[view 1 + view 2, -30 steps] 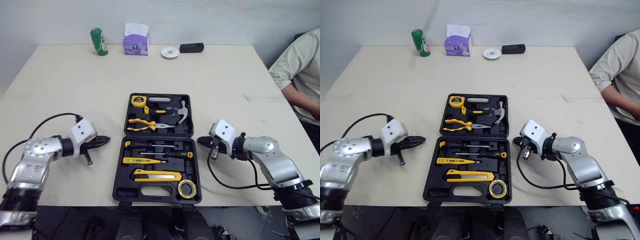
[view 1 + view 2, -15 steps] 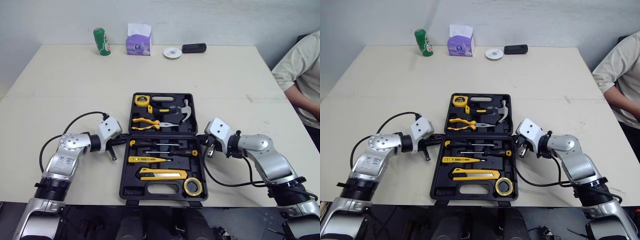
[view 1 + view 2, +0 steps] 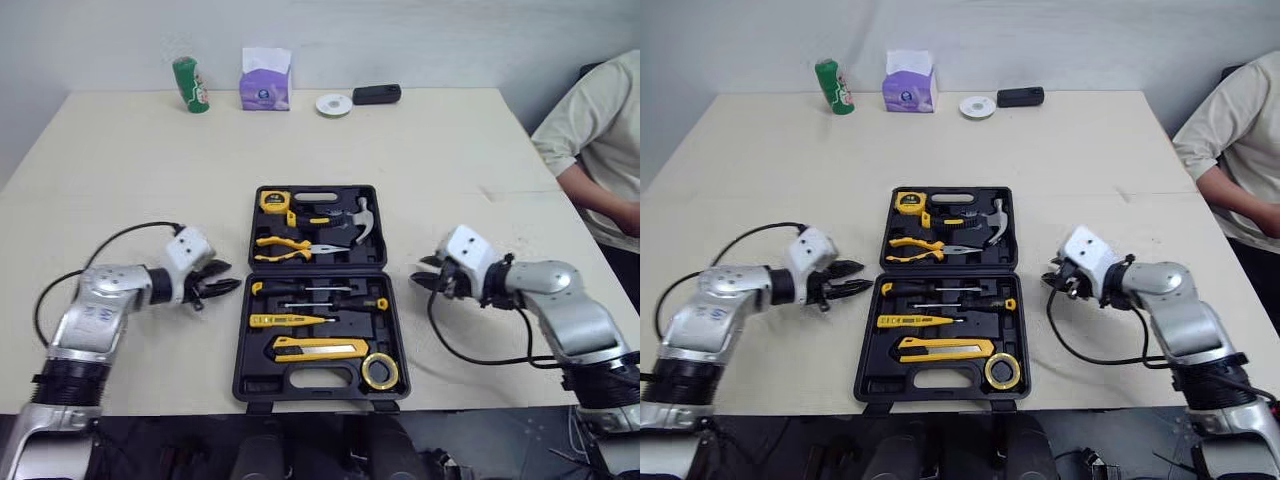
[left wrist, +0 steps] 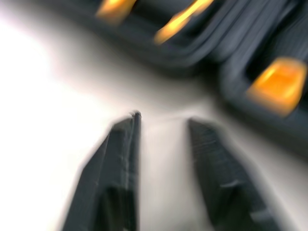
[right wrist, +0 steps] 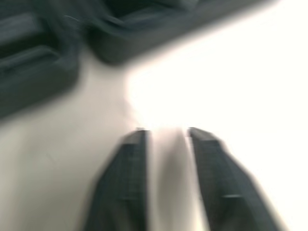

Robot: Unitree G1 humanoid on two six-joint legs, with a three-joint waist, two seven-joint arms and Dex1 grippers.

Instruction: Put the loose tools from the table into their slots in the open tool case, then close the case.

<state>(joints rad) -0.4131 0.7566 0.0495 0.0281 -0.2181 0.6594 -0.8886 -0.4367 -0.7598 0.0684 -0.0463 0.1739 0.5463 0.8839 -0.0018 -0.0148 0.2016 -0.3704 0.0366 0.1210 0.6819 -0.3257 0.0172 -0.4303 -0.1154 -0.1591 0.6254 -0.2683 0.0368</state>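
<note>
"Checking the tool case (image 3: pixel 300 381): it is lying open in the middle of the table (image 3: pixel 130 200), and every tool I am spotting, from hammer (image 3: pixel 361 221) to utility knife (image 3: pixel 320 349), is sitting in a slot."

"And the grippers?"

"The left gripper (image 3: pixel 230 276) is hovering just beside the case's left edge, fingers spread, gripping nothing. The right gripper (image 3: pixel 420 273) is hanging near the right edge, fingers parted a little, also empty."

"So closing is coming up. What is worrying you?"

"Pushing the far half over from one side is risking the case sliding or twisting, and a loosely seated hammer tumbling out."
</note>
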